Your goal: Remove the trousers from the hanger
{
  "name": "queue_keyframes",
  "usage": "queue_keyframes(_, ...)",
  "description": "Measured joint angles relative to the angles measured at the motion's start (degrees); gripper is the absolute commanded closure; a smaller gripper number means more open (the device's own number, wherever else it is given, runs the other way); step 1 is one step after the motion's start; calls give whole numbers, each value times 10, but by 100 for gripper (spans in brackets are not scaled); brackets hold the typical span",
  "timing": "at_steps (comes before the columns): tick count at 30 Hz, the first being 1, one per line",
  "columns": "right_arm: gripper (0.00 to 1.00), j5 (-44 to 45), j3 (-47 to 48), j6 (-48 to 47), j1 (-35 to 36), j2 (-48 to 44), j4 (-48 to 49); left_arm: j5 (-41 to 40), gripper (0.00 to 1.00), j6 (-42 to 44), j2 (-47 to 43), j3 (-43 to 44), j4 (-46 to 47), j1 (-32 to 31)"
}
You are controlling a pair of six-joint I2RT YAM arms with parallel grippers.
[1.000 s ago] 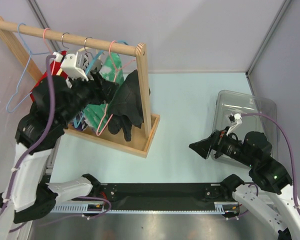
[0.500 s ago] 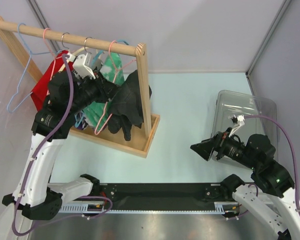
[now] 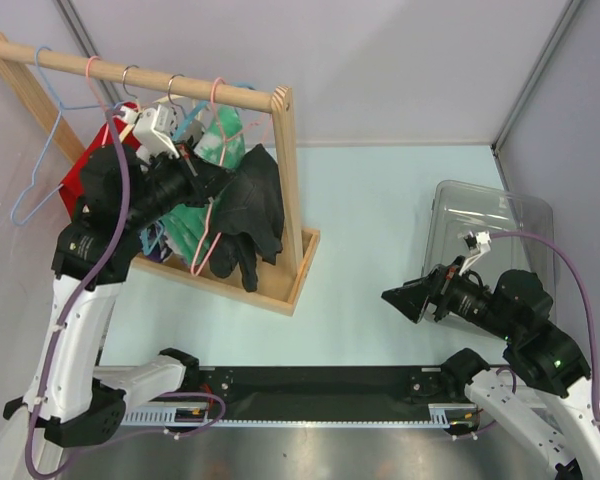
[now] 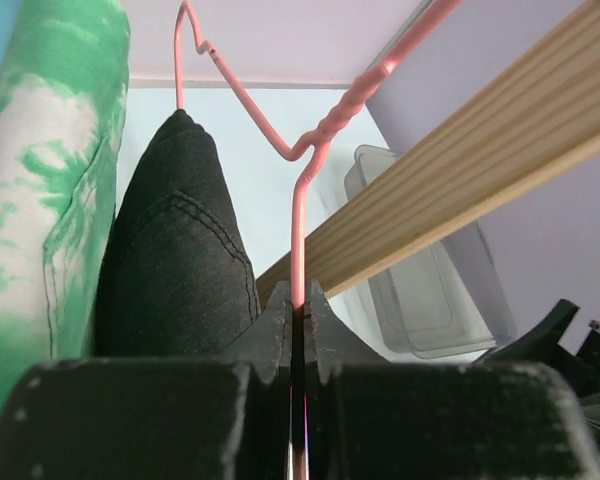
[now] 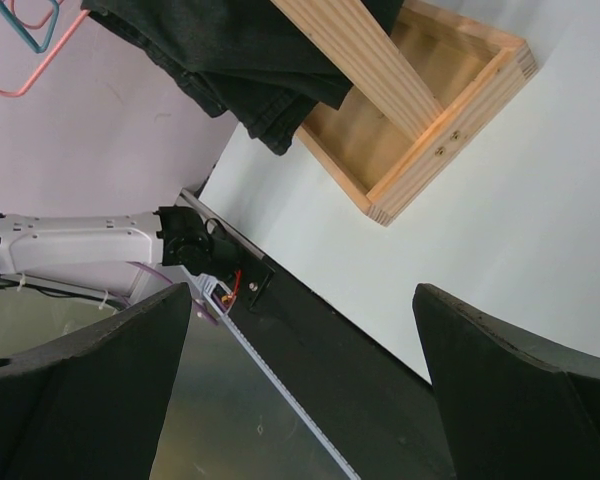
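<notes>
Left wrist view: the left gripper has its jaws pressed together on the thin wire of a pink wire hanger, with no gap showing on either side of the wire. From the clamp the wire rises, kinks, and runs across to the top fold of the black denim trousers, which hang just beside the jaws. A green-and-white patterned garment hangs against the trousers on their far side. The flat wooden upright post crosses behind the wire.

Top external view: the hanger's hook sits over the rail of the wooden clothes rack, near the upright post at the end nearer the right arm. The trousers are on the rack, draped close against that post, with their lower end above the rack's base tray. Further along the rail hang a red garment and a bare light-blue wire hanger.

The right gripper is well apart from the rack, above the pale table, its fingers spread wide and holding nothing. A clear plastic bin stands just behind it.
</notes>
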Motion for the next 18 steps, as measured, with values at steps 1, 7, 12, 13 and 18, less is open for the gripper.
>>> queue_keyframes(1, 0, -1, 0, 0, 0, 1, 0, 0, 99, -3, 0, 7, -7, 0)
queue_keyframes(7, 0, -16, 8, -7, 0, 24, 2, 5, 100, -14, -19, 52, -18, 0)
queue_keyframes(12, 0, -41, 10, -26, 0, 45, 4, 17, 100, -24, -38, 87, -35, 1)
queue_keyframes(13, 0, -45, 12, -33, 0, 52, 3, 21, 100, -25, -42, 89, -37, 1)
queue_keyframes(18, 0, -57, 31, -64, 2, 91, -2, 40, 100, -32, -71, 92, -76, 1)
